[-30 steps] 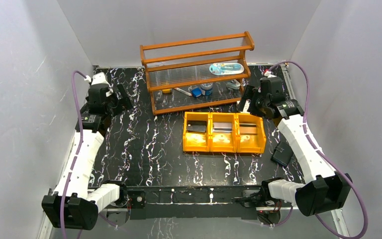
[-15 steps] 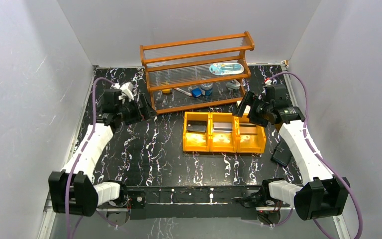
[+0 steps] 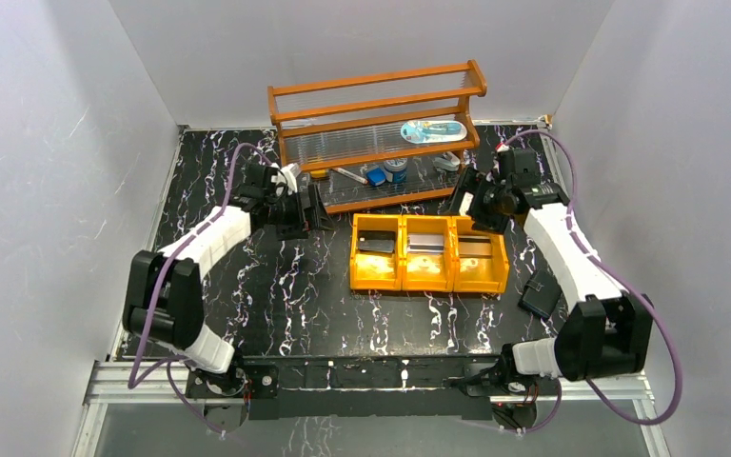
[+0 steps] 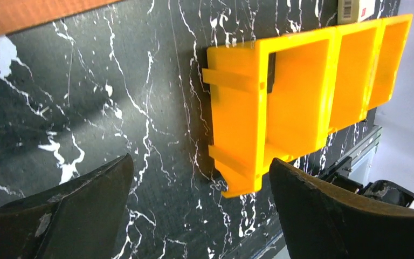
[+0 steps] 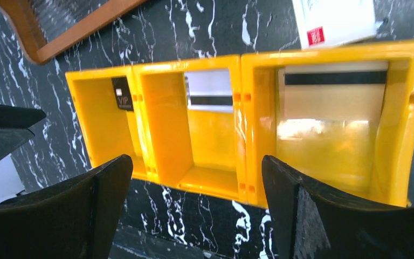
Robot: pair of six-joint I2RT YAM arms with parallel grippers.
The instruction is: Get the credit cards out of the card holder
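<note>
We see the right tool (image 5: pixel 197 159) hanging with its two black fingers spread as wide as they go and nothing between them. It looks down at a slant into the yellow three-compartment plastic bin tray (image 3: pixel 405 277). The left tool (image 4: pixel 200 162) is equally wide and equally empty. It hangs low over the black, white-veined marble-look surface (image 3: pixel 276 276), just beside the tray's left end wall and touching nothing.

Each compartment holds one of the thin rectangular credit cards (image 5: pixel 331 105). A black one (image 5: pixel 122 93) lies in the left compartment, a pale grey one with a dark stripe (image 5: pixel 209 91) in the middle, and a tan one with a dark stripe in the right.

The small black folding card holder (image 3: pixel 540 294) lies flat on the surface, well apart from both tools. It is to the right of the tray and nearer the bases, just beside the right arm's white forearm (image 3: pixel 571 262). Its long axis seems to slant from near-left to far-right, though it is too small here for us to be sure. It looks closed, and we cannot tell whether any card remains inside.

We judge the right arm much the nearer. Its tool would have to draw back toward its own base and out to the right to reach the holder. The orange-brown wooden rack (image 3: pixel 377 80) stands behind the tray.
</note>
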